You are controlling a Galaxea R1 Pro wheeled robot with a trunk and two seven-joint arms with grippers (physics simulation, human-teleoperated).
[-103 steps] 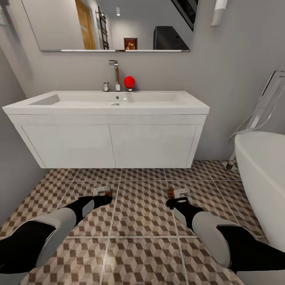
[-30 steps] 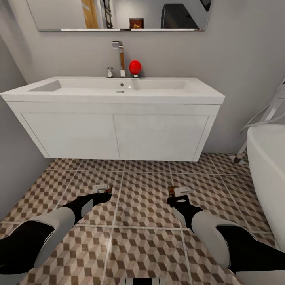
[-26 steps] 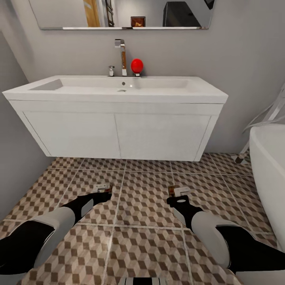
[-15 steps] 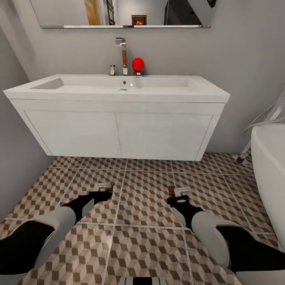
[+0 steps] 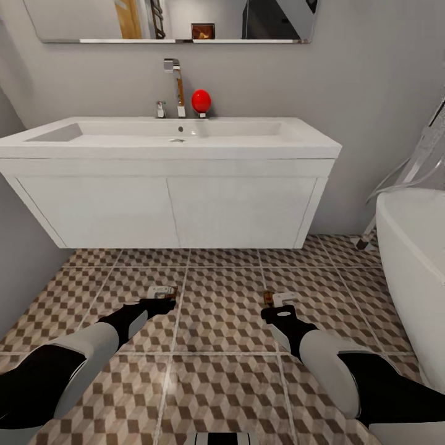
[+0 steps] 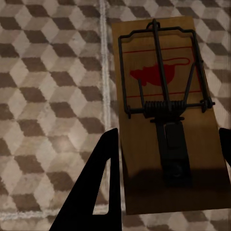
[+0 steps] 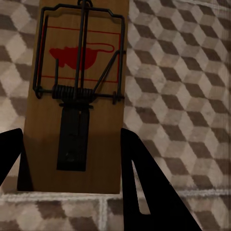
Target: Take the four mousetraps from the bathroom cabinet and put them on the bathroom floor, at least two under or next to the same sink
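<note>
Each of my grippers holds one mousetrap well above the bathroom floor (image 5: 222, 324), in front of the white wall-hung sink (image 5: 179, 141). In the head view my left gripper (image 5: 162, 296) is shut on a wooden mousetrap (image 5: 164, 290). My right gripper (image 5: 276, 300) is shut on another mousetrap (image 5: 267, 298). The left wrist view shows a trap (image 6: 163, 110) with a red mouse print and black wire spring, flat between the dark fingers (image 6: 103, 180). In the right wrist view, a like trap (image 7: 79, 96) sits between that gripper's fingers (image 7: 144, 178). The cabinet is out of view.
A white bathtub (image 5: 414, 259) with chrome pipes stands at the right. The grey wall (image 5: 18, 272) closes in at the left. On the sink's back edge are a chrome faucet (image 5: 176, 86) and a red ball (image 5: 201, 100). Open tiled floor lies under the sink unit.
The camera has moved closer to the sink, then swung slightly, so the sink sits further left in the picture. Both arms keep their pose with the traps held.
</note>
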